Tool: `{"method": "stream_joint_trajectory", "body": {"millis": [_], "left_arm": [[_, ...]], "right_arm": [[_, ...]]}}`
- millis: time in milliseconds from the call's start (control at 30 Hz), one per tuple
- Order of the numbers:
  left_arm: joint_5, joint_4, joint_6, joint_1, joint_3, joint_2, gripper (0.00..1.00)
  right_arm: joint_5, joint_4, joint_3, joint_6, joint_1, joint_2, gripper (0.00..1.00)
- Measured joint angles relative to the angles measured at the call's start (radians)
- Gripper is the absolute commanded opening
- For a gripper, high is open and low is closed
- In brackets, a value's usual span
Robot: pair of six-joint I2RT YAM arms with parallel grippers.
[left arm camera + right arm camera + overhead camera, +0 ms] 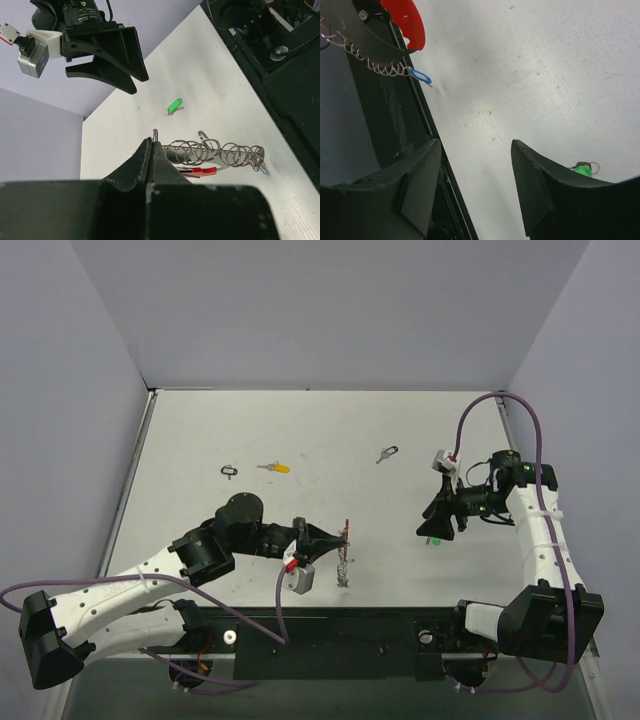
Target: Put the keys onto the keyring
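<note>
My left gripper (342, 538) (151, 142) is shut on a ring at one end of the keyring (345, 562) (215, 152), a long silver coil with a red plastic piece (200, 171) (406, 20). A blue key (263, 170) (421, 76) hangs at the coil's far end. My right gripper (436, 530) (477, 145) stands open with nothing between its fingers, well above a green key (437, 541) (174, 105) (583, 170) lying on the table. A yellow key (276, 468) and a black-headed key (387, 454) lie farther back.
Another black-headed key (230, 471) lies left of the yellow key. The white table (330, 430) is walled at the back and both sides. The black base rail (330, 625) runs along the near edge, close under the keyring.
</note>
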Motion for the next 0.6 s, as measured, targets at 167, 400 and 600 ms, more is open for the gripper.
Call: {"method": "stream_joint_trajectory", "body": {"millis": [167, 400, 600], "left_arm": [[-0.032, -0.016, 0.024, -0.006, 0.000, -0.006, 0.00], [-0.059, -0.013, 0.023, -0.005, 0.000, -0.011, 0.00], [-0.104, 0.012, -0.066, -0.005, 0.000, -0.011, 0.00]], "right_arm": [[0.000, 0.000, -0.001, -0.006, -0.013, 0.006, 0.54], [0.000, 0.000, -0.003, -0.011, -0.028, 0.007, 0.54], [0.000, 0.000, -0.019, -0.012, -0.047, 0.009, 0.54]]}}
